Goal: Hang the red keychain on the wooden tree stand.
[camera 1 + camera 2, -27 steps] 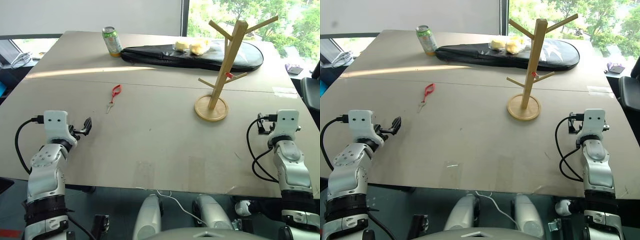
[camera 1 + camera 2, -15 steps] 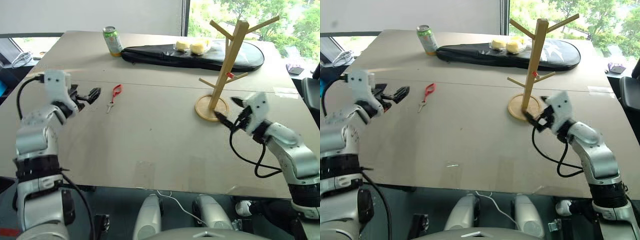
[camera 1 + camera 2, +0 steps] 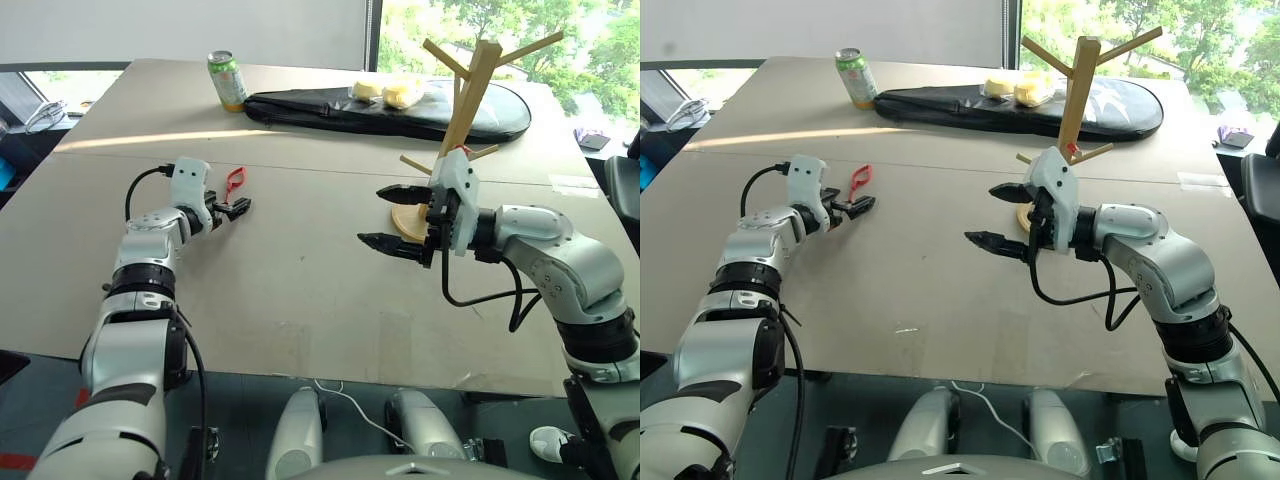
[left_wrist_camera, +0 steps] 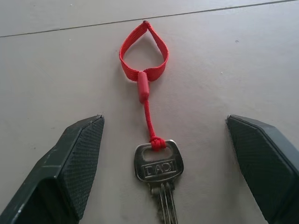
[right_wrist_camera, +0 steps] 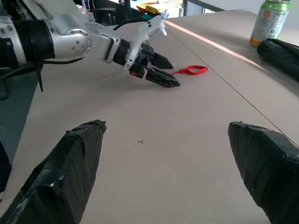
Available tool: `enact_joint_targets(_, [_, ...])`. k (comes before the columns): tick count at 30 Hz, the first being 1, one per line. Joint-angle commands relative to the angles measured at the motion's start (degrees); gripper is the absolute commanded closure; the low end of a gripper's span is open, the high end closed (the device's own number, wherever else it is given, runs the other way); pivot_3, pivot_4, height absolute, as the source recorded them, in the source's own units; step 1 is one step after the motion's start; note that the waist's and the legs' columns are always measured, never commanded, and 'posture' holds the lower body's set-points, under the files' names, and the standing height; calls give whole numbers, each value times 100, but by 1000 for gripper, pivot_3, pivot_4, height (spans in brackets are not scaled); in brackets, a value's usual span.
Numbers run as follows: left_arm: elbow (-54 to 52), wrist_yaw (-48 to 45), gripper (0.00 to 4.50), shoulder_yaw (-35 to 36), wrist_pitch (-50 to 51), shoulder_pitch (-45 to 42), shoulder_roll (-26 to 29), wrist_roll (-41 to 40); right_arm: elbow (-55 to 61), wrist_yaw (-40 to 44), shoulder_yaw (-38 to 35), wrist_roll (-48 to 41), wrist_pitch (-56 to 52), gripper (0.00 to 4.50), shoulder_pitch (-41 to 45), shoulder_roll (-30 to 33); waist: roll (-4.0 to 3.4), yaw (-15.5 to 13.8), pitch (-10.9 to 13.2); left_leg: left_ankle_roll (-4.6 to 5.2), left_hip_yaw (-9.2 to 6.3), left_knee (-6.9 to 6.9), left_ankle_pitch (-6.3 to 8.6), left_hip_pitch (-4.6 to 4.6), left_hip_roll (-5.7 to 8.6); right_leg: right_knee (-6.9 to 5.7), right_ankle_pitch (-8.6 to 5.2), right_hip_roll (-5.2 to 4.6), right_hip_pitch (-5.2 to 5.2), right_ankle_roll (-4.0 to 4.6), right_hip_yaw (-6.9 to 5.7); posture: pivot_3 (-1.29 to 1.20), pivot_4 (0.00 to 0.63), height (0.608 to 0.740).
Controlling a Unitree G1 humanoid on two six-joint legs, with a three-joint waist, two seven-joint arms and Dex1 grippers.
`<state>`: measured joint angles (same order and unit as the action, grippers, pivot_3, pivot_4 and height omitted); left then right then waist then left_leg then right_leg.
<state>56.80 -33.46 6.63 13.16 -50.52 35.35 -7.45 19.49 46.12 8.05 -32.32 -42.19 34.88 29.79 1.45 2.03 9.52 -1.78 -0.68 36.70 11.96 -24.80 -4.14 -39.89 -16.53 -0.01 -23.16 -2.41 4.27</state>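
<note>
Spread wide, my left gripper's (image 4: 166, 172) ribbed black fingers (image 4: 70, 168) flank the flat silvery key of the red woven-strap keychain (image 4: 144, 60), centre frame; my right gripper (image 3: 395, 215) gapes empty near the pale wooden tree stand (image 3: 462, 110).

A: Colours on the table (image 3: 300, 290)?
B: Pale grey-beige top. Red keychain (image 4: 143, 60): bright red strap and cord, silvery key stamped with letters. Wooden tree stand (image 3: 462, 110): pale yellow-tan wood, a small red mark on the post.
A: Remaining items?
B: Soda can (image 3: 226, 81): green and white. Long bag (image 3: 330, 110): black. Left gripper (image 4: 166, 161) and right gripper (image 5: 170, 158): black, finely textured fingers.
</note>
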Motion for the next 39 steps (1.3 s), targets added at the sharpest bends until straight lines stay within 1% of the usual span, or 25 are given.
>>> enact_joint_targets(1, [390,91,186,1,-377,-280,-50,148,118,87,-131,-93,23,0,193,26,0,1,0,0,0,1,0,0,0,0,0,0,0,0,0,0,150,740])
enact_joint_targets(10, [1138,409,186,-19,-919,-747,-149,414,86,82,-188,-67,16,0,251,43,0,1,0,0,-2,2,0,-2,1,-1,0,0,0,0,-2,0,150,740])
enact_joint_targets(11, [1185,443,410,-20,-920,-775,-150,441,92,70,-195,-70,8,0,254,39,0,4,0,0,-2,2,0,-2,1,0,0,0,0,0,-2,0,150,740])
enact_joint_targets(13, [1242,453,995,-11,-945,-807,-156,460,116,49,-212,-79,-6,0,248,43,0,7,0,0,-2,2,0,-1,0,-1,0,1,0,0,-2,0,150,740])
enact_joint_targets(14, [1260,449,995,-9,-952,-817,-159,469,125,37,-221,-82,-12,0,245,44,0,10,0,0,-3,2,0,-1,0,-1,0,1,0,0,-2,0,150,740])
enact_joint_targets(15, [1276,455,1672,-16,-946,-825,-157,486,128,24,-232,-83,-15,0,244,46,0,12,0,0,-3,2,0,-1,0,-1,0,1,0,0,-2,0,150,740])
enact_joint_targets(16, [1289,469,2015,-19,-938,-831,-154,501,128,14,-241,-83,-15,0,244,47,0,12,0,0,-2,2,0,-2,0,-1,0,1,0,0,-2,0,150,740])
enact_joint_targets(18, [1306,508,2899,-15,-902,-838,-146,522,118,-10,-266,-83,-9,0,247,48,0,12,0,0,-2,2,0,-2,0,-1,0,1,0,0,-2,0,150,740])
enact_joint_targets(19, [1306,511,3229,-7,-900,-836,-142,525,111,-21,-276,-78,1,0,247,50,0,13,0,0,-3,2,0,-2,0,-1,0,1,0,0,-2,0,150,740])
enact_joint_targets(21, [1314,520,4176,8,-898,-836,-132,538,89,-37,-284,-69,18,0,249,51,0,14,0,0,-3,2,0,-1,0,-1,0,1,0,0,-2,0,150,740])
enact_joint_targets(22, [1321,532,4429,9,-894,-830,-121,549,80,-42,-287,-66,27,0,242,54,0,15,0,0,-2,2,0,-1,0,-1,0,1,0,0,-2,0,150,740])
enact_joint_targets(28, [1314,573,4429,54,-885,-824,-34,541,36,-38,-312,-55,61,0,195,69,0,18,0,0,-3,1,0,-1,0,-1,0,1,0,0,-2,0,150,740])
enact_joint_targets(31, [1018,384,4429,183,-923,-820,-23,363,52,-71,-344,-14,71,0,152,83,0,19,0,0,-3,1,0,-1,0,-1,0,1,0,0,-2,0,150,740])
enact_joint_targets(33, [567,123,4429,305,-915,-748,-37,158,118,-144,-392,24,75,0,89,102,1,15,1,0,-3,1,0,-2,0,-1,0,1,0,0,-3,0,150,740])
enact_joint_targets(35, [-102,-171,4429,396,-819,-495,-40,-45,270,-289,-473,140,146,0,-102,163,1,6,1,-1,-4,1,-1,-5,0,0,0,0,0,0,-4,0,150,740])
enact_joint_targets(37, [-1069,-389,4429,382,-684,-7,3,-163,566,-425,-616,147,157,0,-467,242,1,0,0,-2,-4,0,-1,-5,0,2,0,-3,0,0,-4,0,150,740])
enact_joint_targets(39, [-2268,-540,4429,359,-496,612,32,-299,957,-567,-785,74,125,0,-873,285,0,4,0,-4,-2,-5,-2,-5,0,6,0,-6,1,0,-3,0,150,740])
